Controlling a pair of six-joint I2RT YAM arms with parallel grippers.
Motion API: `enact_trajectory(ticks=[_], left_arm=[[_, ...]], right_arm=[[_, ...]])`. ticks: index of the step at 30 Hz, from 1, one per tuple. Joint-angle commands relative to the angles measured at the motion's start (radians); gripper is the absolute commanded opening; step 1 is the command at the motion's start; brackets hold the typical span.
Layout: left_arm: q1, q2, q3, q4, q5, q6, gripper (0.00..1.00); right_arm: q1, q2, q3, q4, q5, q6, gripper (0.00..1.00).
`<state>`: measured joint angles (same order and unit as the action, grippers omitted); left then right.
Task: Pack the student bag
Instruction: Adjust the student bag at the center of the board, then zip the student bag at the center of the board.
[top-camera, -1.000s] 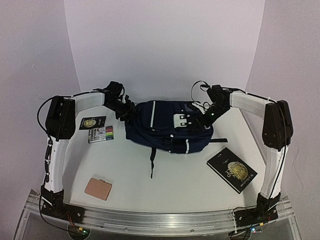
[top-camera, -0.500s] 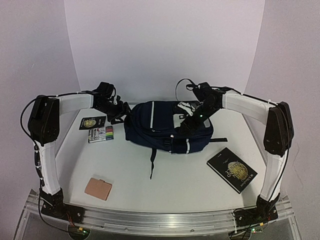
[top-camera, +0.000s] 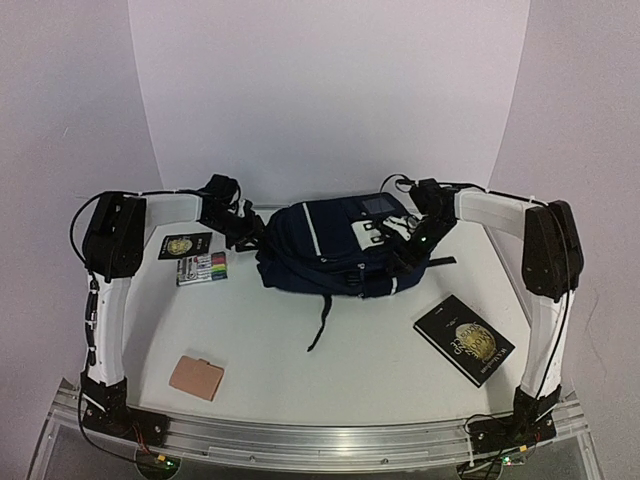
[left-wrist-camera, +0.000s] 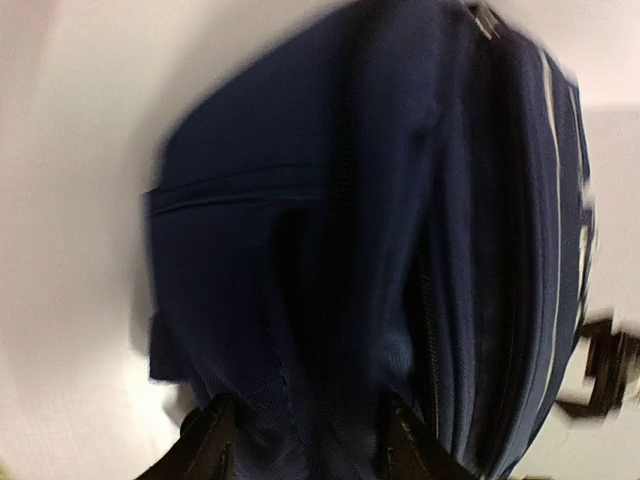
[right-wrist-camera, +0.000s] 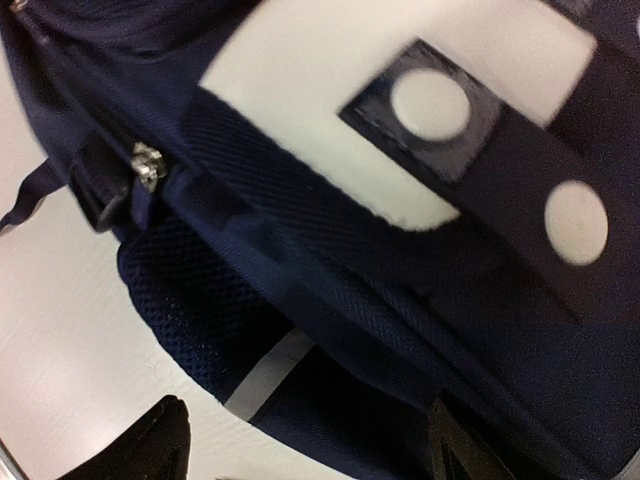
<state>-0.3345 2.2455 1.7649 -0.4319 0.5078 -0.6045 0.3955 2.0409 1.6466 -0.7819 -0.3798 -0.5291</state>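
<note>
The student bag (top-camera: 335, 250), dark navy with a white patch (top-camera: 368, 231) and a pale stripe, lies on its side mid-table. My left gripper (top-camera: 245, 226) is at the bag's left end. In the left wrist view its fingers (left-wrist-camera: 208, 446) are half open around a bunched fold of the bag's fabric (left-wrist-camera: 330, 250), so the left gripper (left-wrist-camera: 305, 445) is not yet shut on it. My right gripper (top-camera: 410, 240) is over the bag's right part. In the right wrist view the right gripper (right-wrist-camera: 300, 450) stands open across the bag's lower edge (right-wrist-camera: 330, 330), with one finger (right-wrist-camera: 150, 440) over bare table.
A black book with a gold emblem (top-camera: 463, 339) lies at the front right. A pack of coloured markers (top-camera: 202, 268) and a small black card with a gold emblem (top-camera: 184, 244) lie left of the bag. A tan pad (top-camera: 196, 377) sits front left. A black strap (top-camera: 320, 318) trails forward.
The bag has shifted slightly right and turned. The left gripper has closed in on the bag's left end. The right gripper has moved right and down to the bag's right side.
</note>
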Motion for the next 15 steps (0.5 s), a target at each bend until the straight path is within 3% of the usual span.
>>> enact_trajectory(ticks=[1, 5, 8, 11, 15], left_arm=[[-0.151, -0.092, -0.102, 0.031, 0.125, 0.102, 0.44], [-0.311, -0.203, -0.229, 0.063, 0.207, 0.223, 0.36], [-0.406, -0.246, -0.226, -0.037, 0.255, 0.311, 0.34], [-0.363, -0.336, -0.271, -0.026, 0.253, 0.291, 0.36], [-0.191, -0.423, -0.33, 0.111, 0.222, 0.151, 0.48]], right_arm=[[-0.117, 0.137, 0.15, 0.027, 0.138, -0.044, 0.81], [-0.134, 0.256, 0.344, 0.032, 0.155, -0.018, 0.81], [-0.134, 0.307, 0.47, 0.026, 0.131, 0.019, 0.82], [-0.134, 0.259, 0.464, 0.023, 0.102, 0.014, 0.85], [-0.134, 0.134, 0.36, 0.024, 0.073, 0.019, 0.91]])
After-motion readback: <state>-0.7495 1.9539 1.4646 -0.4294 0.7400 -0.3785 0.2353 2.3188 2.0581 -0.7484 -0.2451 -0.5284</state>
